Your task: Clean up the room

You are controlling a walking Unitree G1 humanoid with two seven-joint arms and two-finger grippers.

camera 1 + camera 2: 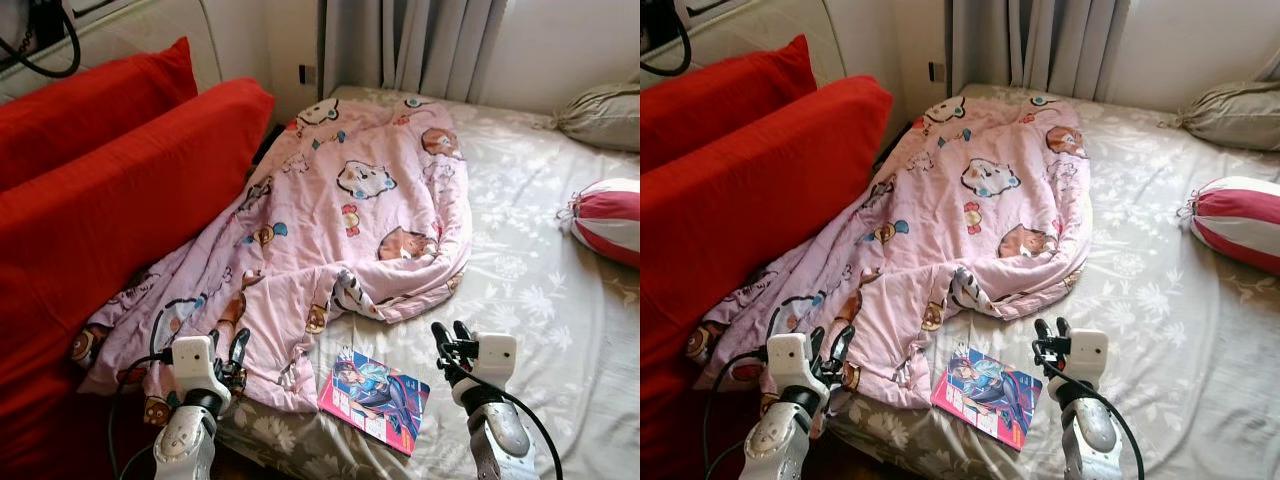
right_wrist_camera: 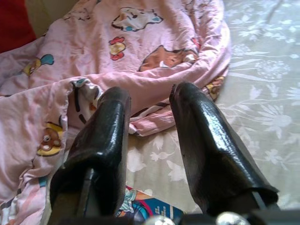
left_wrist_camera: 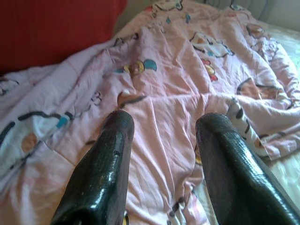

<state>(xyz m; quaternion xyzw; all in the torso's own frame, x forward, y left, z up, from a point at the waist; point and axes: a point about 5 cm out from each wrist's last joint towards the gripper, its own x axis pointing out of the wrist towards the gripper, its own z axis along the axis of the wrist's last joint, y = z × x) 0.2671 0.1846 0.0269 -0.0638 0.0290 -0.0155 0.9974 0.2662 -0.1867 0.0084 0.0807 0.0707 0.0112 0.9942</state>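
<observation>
A: Both grippers sit nearest, low at the near edge of the bed (image 1: 560, 330). Left gripper (image 1: 228, 352) is over the near-left corner of the pink blanket (image 1: 340, 220), fingers spread apart, nothing between them. Right gripper (image 1: 452, 345) hangs over bare floral sheet, fingers parted a bit, also empty.

B: So which step?

A: Looks like the approach, no grasp yet. 2 things need tidying, I'd say: the rumpled blanket and the comic book (image 1: 374, 396).

B: Where's the book rel. to the claws?

A: Flat on the sheet at the near edge, between the 2 arms, just left of the right gripper and a touch nearer. Its left edge is touching or just under the blanket's hem, can't tell which.

B: And the blanket?

A: Runs from the far-left corner by the curtain (image 1: 420, 45) down along the red cushions (image 1: 110, 190) to the near-left edge. In the left wrist view it's right below the fingertips (image 3: 117, 126), prob. not touching.

B: Next move?

A: Either lower the left onto a fold and pinch, or swing the right gripper left and down to the book. It's thin and flat, so an edge grip is needed.
</observation>
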